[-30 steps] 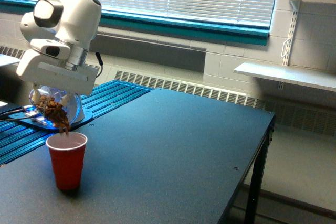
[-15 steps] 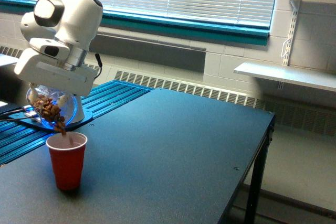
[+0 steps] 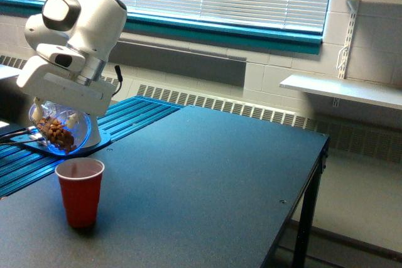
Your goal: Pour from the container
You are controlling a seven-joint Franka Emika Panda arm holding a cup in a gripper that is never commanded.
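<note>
We see the white gripper (image 3: 58,112) clamped on the clear, round-bodied plastic jar (image 3: 59,130), held tilted in the air with brown nut-like pieces (image 3: 58,132) piled inside. The jar hangs just above and slightly toward the exterior view's left of the red plastic cup (image 3: 80,191), not touching it. The cup stands upright on the dark bench (image 3: 207,174). A blue slatted surface (image 3: 135,112) lies behind.

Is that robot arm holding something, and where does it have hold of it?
Yes: a clear jar with brown bits inside, hanging above the red cup. The gripper has it from the side; the fingers themselves are hidden.
</note>
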